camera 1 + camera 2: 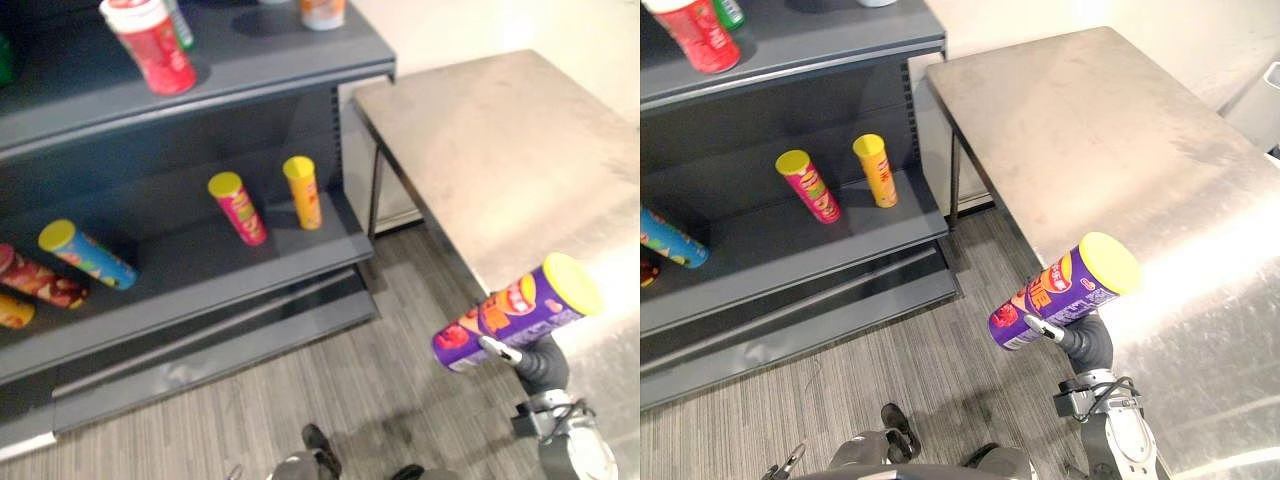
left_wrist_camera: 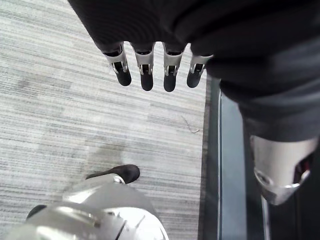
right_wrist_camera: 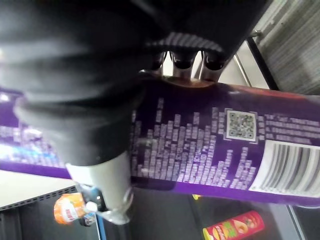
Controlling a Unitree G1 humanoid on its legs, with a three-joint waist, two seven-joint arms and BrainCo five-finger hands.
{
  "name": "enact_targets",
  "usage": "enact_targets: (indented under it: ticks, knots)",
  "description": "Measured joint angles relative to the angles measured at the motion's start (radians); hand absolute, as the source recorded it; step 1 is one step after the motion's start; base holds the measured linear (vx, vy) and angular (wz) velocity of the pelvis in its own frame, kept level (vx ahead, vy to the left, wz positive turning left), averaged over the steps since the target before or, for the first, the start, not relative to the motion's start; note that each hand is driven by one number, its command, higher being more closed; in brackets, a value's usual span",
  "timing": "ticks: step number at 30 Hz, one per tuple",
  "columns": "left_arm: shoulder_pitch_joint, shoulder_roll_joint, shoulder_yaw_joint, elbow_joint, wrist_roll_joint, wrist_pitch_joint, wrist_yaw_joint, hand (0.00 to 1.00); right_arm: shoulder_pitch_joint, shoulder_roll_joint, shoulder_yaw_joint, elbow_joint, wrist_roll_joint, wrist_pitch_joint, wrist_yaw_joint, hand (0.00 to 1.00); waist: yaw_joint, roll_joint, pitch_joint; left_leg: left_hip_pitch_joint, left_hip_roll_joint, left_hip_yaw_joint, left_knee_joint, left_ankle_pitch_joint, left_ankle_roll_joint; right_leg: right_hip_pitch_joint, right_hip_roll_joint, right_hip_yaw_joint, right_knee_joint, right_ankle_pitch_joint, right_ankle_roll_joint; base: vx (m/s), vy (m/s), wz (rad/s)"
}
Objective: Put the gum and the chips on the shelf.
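Chips can [image 1: 1055,290], gripped in my right robot hand [image 1: 1080,342], hangs well apart from the shelf [image 1: 790,250], so I judge the transfer step underway: next, reach across and stand it there.

Grey striped carpet floor [image 1: 330,390]; dark grey shelf unit [image 1: 200,270] beside steel table [image 1: 1090,130]; pale wall [image 1: 560,25] behind.
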Motion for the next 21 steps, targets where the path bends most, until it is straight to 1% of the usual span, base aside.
enact_targets:
  ticks: [1, 2, 4, 7, 8, 9, 11, 13, 14, 15, 16, 17, 18, 19, 20, 21]
  knots:
    - [-0.003, -0.001, -0.022, 0.000, 0.001, 0.000, -0.003, 0.00, 0.001, 0.000, 0.003, 0.000, 0.000, 0.000, -0.002, 1.00, -0.001, -0.002, 0.005, 0.001, -0.005, -0.008, 0.002, -0.001, 0.000, 0.003, -0.008, -0.001, 0.011, 0.000, 0.000, -0.03, 0.109, 0.21]
    - [-0.007, -0.002, -0.049, 0.000, 0.002, 0.000, -0.006, 0.00, -0.001, 0.000, 0.009, 0.000, -0.001, -0.001, -0.002, 1.00, -0.001, -0.002, 0.013, 0.001, -0.007, -0.010, 0.016, -0.014, 0.001, 0.003, -0.022, -0.001, 0.031, 0.000, 0.000, -0.01, 0.099, 0.08]
    - [-0.013, -0.002, -0.087, -0.003, 0.017, 0.000, -0.007, 0.00, 0.000, 0.001, 0.032, 0.001, -0.007, -0.001, -0.015, 1.00, -0.002, 0.002, 0.040, -0.005, 0.011, -0.010, 0.081, -0.060, 0.002, 0.011, -0.033, 0.011, 0.054, -0.002, -0.002, -0.02, 0.106, -0.08]
    - [-0.025, 0.002, -0.119, -0.005, 0.026, 0.000, -0.006, 0.00, -0.002, 0.000, 0.067, 0.008, -0.006, -0.001, -0.017, 1.00, 0.001, 0.009, 0.051, -0.043, 0.032, -0.003, 0.138, -0.108, -0.006, -0.023, -0.030, 0.052, 0.052, -0.004, -0.003, -0.06, 0.102, -0.23]
    - [-0.032, 0.010, -0.124, -0.014, 0.026, -0.001, -0.006, 0.00, -0.009, 0.000, 0.098, 0.021, -0.006, -0.001, -0.016, 1.00, 0.000, 0.005, 0.055, -0.059, 0.033, 0.009, 0.139, -0.110, -0.006, -0.051, -0.029, 0.072, 0.049, -0.004, -0.005, -0.08, 0.131, -0.28]
    - [-0.035, 0.021, -0.124, -0.020, 0.026, -0.001, -0.005, 0.00, -0.019, 0.000, 0.132, 0.039, -0.006, -0.001, -0.016, 1.00, 0.001, 0.000, 0.061, -0.072, 0.034, 0.018, 0.138, -0.110, -0.005, -0.075, -0.025, 0.093, 0.045, 0.000, 0.002, -0.07, 0.128, -0.25]
    - [-0.034, 0.036, -0.124, -0.021, 0.026, -0.005, -0.005, 0.00, -0.016, 0.001, 0.170, 0.053, -0.006, 0.000, -0.016, 1.00, 0.002, -0.004, 0.070, -0.073, 0.034, 0.017, 0.140, -0.112, -0.003, -0.079, -0.016, 0.113, 0.033, 0.004, 0.006, -0.05, 0.115, -0.01]
    - [-0.029, 0.047, -0.123, -0.019, 0.026, -0.005, -0.005, 0.00, -0.018, 0.001, 0.195, 0.063, -0.003, 0.000, -0.012, 1.00, 0.006, -0.006, 0.070, -0.075, 0.032, 0.006, 0.165, -0.128, 0.008, -0.076, -0.015, 0.139, 0.038, 0.002, 0.009, -0.01, 0.102, 0.17]
    - [-0.021, 0.052, -0.121, -0.019, 0.026, -0.006, -0.005, 0.00, -0.019, 0.005, 0.201, 0.072, 0.002, 0.000, -0.011, 1.00, 0.014, -0.006, 0.070, -0.086, 0.029, -0.006, 0.194, -0.149, 0.011, -0.071, -0.026, 0.142, 0.052, -0.005, 0.019, 0.03, 0.125, 0.21]
    - [-0.018, 0.053, -0.112, -0.017, 0.027, -0.006, -0.005, 0.00, -0.016, 0.018, 0.200, 0.073, 0.003, 0.000, -0.011, 1.00, 0.018, -0.009, 0.073, -0.085, 0.016, -0.014, 0.208, -0.164, 0.013, -0.061, -0.042, 0.139, 0.067, -0.012, 0.031, 0.05, 0.118, 0.24]
    - [-0.014, 0.054, -0.108, -0.015, 0.028, -0.006, -0.005, 0.00, -0.008, 0.023, 0.198, 0.074, 0.002, 0.000, -0.012, 1.00, 0.019, -0.012, 0.075, -0.078, 0.006, -0.027, 0.209, -0.174, 0.012, -0.049, -0.059, 0.137, 0.095, -0.007, 0.034, 0.07, 0.088, 0.43]
    - [-0.011, 0.054, -0.100, -0.006, 0.029, -0.005, -0.006, 0.00, 0.013, 0.029, 0.190, 0.072, 0.003, 0.000, -0.012, 1.00, 0.013, -0.010, 0.085, -0.061, -0.014, -0.057, 0.225, -0.193, 0.022, -0.039, -0.093, 0.188, 0.178, 0.001, 0.021, 0.12, 0.137, 1.13]
    - [-0.006, 0.058, -0.107, -0.004, 0.034, -0.004, -0.006, 0.00, 0.056, 0.037, 0.179, 0.071, 0.002, 0.005, -0.012, 1.00, -0.020, -0.005, 0.103, -0.043, -0.032, -0.129, 0.282, -0.236, 0.050, -0.104, -0.122, 0.430, 0.374, 0.074, -0.120, 0.13, 0.130, 1.32]
    - [-0.004, 0.065, -0.109, -0.006, 0.037, -0.004, -0.006, 0.00, 0.073, 0.039, 0.175, 0.071, 0.002, 0.006, -0.012, 1.00, -0.026, 0.014, 0.100, -0.027, -0.035, -0.157, 0.297, -0.250, 0.051, -0.142, -0.108, 0.542, 0.445, 0.128, -0.175, 0.20, 0.138, 1.45]
    - [0.000, 0.077, -0.116, -0.007, 0.040, -0.004, -0.006, 0.00, 0.095, 0.042, 0.172, 0.071, 0.003, 0.006, -0.012, 1.00, -0.033, 0.024, 0.108, -0.016, -0.038, -0.195, 0.311, -0.267, 0.057, -0.189, -0.057, 0.706, 0.512, 0.148, -0.180, 0.19, 0.056, 1.23]
    - [0.004, 0.093, -0.124, -0.010, 0.049, -0.004, -0.003, 0.00, 0.102, 0.047, 0.183, 0.070, 0.003, 0.011, 0.000, 1.00, -0.048, 0.015, 0.108, -0.005, -0.056, -0.252, 0.315, -0.278, 0.053, -0.227, 0.040, 0.912, 0.481, 0.081, -0.110, 0.20, 0.046, 1.15]
